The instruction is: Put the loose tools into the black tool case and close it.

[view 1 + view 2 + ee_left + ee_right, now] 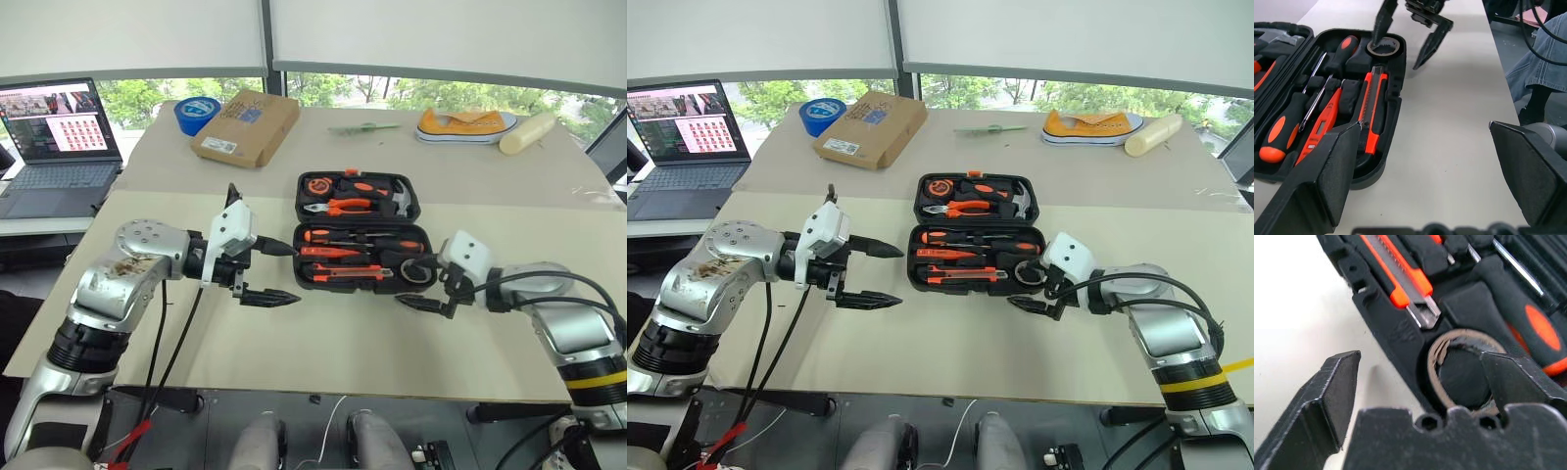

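Straddling the near right corner of the black tool case [359, 238], right gripper [424, 284] with jaws spread wide and nothing between them: one finger [1518, 377] over the small dark tape roll [1464, 367], the other out over bare table beyond the case wall. Probably a release just made, with the roll seated flat in its round pocket and no grip on it.

Beside the roll, orange-and-black utility knife [1400, 274] lying in the front slot, blade end toward the roll. Further in, orange-and-black screwdrivers [1308, 112] resting in their moulded channels, shafts parallel. No loose tool showing on the tabletop [333, 338], so, judged from this layout, loading looks finished and only the closing remains. Lid half lying flat on the far side, carrying pliers, hammer and a tape measure, hinge between the halves.

Left gripper [270, 273] wide open and empty too, hovering just off the case's left end, pointed across toward it; possibly parked there to steady or swing the lid, though that stays a guess.

Farther back: cardboard box [245, 127], big blue tape roll [197, 115], open laptop [59, 147] at the left.

Head views giving the overall layout and both arms; right wrist view alone giving the roll's fit inside its recess; left wrist view adding a person's jeans-clad leg [1537, 58] beyond the table edge.
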You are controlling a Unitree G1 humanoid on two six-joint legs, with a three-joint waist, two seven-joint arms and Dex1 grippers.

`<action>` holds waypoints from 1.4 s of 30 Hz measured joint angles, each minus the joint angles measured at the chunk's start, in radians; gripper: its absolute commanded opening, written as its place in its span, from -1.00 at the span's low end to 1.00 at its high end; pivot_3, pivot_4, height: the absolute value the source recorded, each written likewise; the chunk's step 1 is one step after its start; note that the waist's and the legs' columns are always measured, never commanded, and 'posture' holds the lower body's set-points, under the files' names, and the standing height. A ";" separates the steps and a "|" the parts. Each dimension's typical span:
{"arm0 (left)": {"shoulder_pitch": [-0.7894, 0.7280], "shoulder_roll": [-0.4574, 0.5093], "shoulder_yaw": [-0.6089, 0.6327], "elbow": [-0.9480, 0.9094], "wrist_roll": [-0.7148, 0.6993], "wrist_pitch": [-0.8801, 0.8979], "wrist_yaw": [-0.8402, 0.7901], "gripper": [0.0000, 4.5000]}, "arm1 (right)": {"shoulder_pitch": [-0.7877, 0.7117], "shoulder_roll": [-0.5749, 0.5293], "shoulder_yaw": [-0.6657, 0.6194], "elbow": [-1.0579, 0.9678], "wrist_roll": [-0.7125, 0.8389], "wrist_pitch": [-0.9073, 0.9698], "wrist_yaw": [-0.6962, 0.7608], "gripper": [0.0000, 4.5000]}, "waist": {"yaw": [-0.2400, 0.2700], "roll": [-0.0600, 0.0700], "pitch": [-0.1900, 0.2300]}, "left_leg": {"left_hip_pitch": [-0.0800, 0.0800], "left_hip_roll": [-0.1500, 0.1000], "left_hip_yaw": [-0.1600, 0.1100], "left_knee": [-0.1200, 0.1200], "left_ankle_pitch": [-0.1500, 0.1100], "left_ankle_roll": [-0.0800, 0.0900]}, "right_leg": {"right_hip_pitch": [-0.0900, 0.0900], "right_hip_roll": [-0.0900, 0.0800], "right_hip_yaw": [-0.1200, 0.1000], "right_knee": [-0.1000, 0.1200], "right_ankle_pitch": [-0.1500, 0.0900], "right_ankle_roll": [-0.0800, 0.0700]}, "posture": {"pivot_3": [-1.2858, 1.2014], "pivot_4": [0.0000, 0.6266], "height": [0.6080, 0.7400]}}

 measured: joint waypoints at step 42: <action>0.056 -0.152 -0.105 0.315 0.394 -0.263 0.091 -1.00 | -0.081 0.070 -0.093 0.268 -0.104 -0.135 0.027 -0.97 | -0.011 0.001 -0.001 | -0.007 0.003 0.001 -0.002 0.000 0.001 | -0.008 -0.001 0.000 0.003 0.001 0.001 | 0.03 -0.52 0.92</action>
